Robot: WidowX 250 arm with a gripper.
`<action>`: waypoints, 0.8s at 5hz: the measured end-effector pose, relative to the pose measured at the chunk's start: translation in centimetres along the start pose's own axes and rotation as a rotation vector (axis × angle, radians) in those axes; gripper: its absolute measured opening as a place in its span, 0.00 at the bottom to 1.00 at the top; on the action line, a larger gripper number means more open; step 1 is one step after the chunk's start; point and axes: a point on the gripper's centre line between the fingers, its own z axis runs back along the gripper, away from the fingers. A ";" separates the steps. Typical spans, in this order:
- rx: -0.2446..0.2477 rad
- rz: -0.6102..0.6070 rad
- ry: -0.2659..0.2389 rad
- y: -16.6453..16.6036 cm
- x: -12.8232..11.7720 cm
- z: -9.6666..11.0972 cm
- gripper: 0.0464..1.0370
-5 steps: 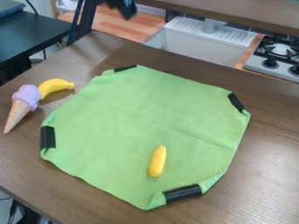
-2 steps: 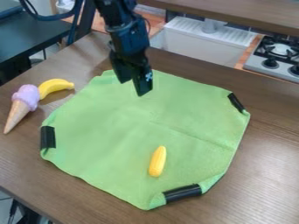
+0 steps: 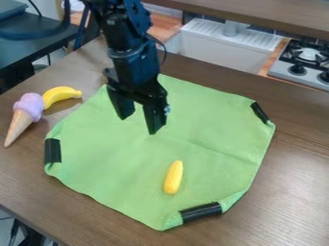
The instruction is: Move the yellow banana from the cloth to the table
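The black 2-fingered pincer (image 3: 138, 125) hangs spread wide and empty above the green fabric cloth (image 3: 122, 173), while the curved yellow toy banana (image 3: 61, 95) lies on the brown wood-grain table (image 3: 283, 192) near its upper-left edge.

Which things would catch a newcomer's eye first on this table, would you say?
Probably the bright green cloth spread over the brown table, with a yellow corn cob lying toward its near side. Above the cloth's far part hangs the black gripper, open. At the left, a purple ice cream cone and a yellow banana lie on the table.
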 end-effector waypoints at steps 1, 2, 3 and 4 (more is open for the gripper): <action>0.018 0.016 0.006 -2.5 -1.7 0.0 0.96; 0.029 0.064 0.005 -3.8 -2.4 -0.5 0.96; 0.043 0.128 0.010 -4.3 -2.1 -1.1 0.96; 0.087 0.186 0.032 -5.1 -1.7 -2.2 0.96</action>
